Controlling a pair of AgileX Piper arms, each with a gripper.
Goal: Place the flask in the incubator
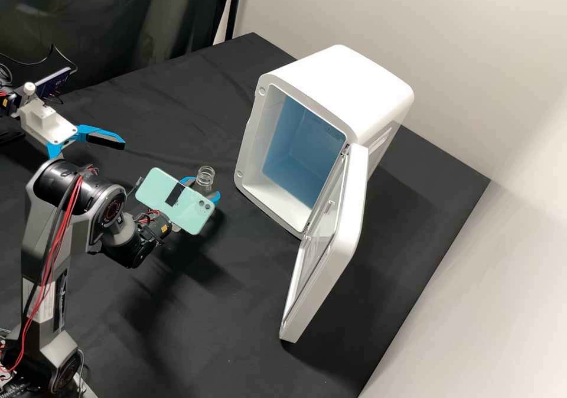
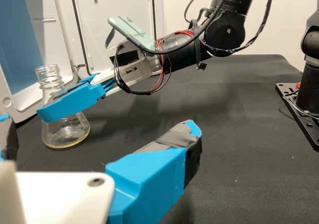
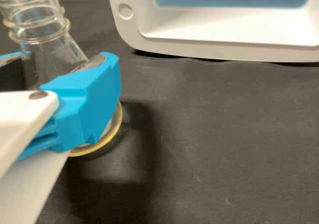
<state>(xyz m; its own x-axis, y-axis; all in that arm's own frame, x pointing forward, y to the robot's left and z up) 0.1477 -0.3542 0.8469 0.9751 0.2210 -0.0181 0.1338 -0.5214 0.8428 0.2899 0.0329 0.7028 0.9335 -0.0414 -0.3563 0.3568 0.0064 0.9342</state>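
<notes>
Nearest the high camera, the right arm (image 1: 47,221) rises from the bench's (image 1: 177,315) front corner and bends forward. A mint-green phone (image 1: 176,200) is strapped flat on its wrist, with red and black wires looping beneath it.

Just past the phone, the right gripper (image 1: 203,189) sits low over the black cloth. Its blue fingers (image 3: 87,99) are closed on the sloping sides of the flask (image 2: 62,119), one on each side. The flask is clear glass with a threaded neck and no cap. It stands upright with its base on the bench, just in front of the incubator's mouth and still outside it.

Beyond it lies the incubator (image 1: 354,91), a white box with a pale blue inside, its opening facing the arms. Its door (image 1: 336,227) is swung wide open on the side nearer the camera, its lower corner down at the cloth.

Farther back along the bench, well apart from the flask, the left gripper (image 1: 88,147) hangs above the cloth. Its jaws are spread wide and hold nothing.
</notes>
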